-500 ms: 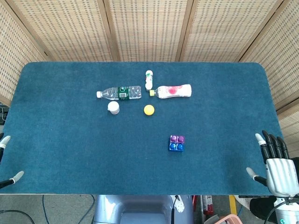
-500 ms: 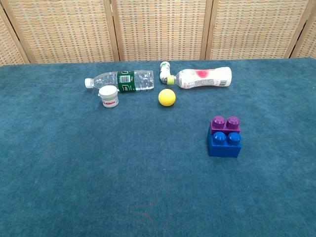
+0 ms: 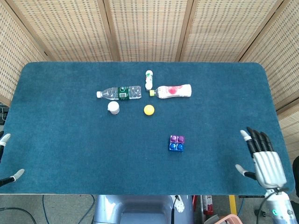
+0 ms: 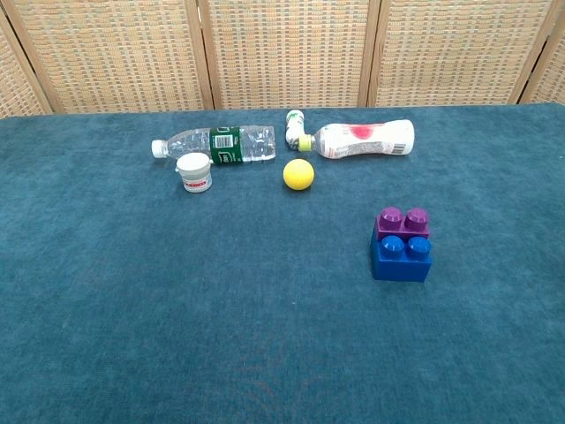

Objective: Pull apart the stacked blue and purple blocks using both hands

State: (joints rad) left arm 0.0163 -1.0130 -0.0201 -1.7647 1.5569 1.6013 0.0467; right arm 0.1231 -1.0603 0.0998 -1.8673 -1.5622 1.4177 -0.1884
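Observation:
The purple block [image 3: 177,139] and the blue block [image 3: 176,147] sit joined together on the blue table [image 3: 70,140], right of centre; the chest view shows the purple block [image 4: 403,223] behind the blue block [image 4: 402,258]. My right hand [image 3: 264,162] hovers over the table's front right corner, fingers spread, holding nothing, well to the right of the blocks. Only the fingertips of my left hand [image 3: 9,158] show at the frame's left edge near the table's front left corner, apart and empty. Neither hand appears in the chest view.
Behind the blocks lie a clear water bottle [image 3: 120,93], a white-and-red bottle [image 3: 173,91], a small white bottle [image 3: 149,80], a white jar [image 3: 113,107] and a yellow ball [image 3: 149,110]. Wicker screens [image 3: 149,28] stand behind the table.
My right hand has moved left and slightly forward, in over the table's corner. The left fingertips have barely shifted. The blocks have not moved.

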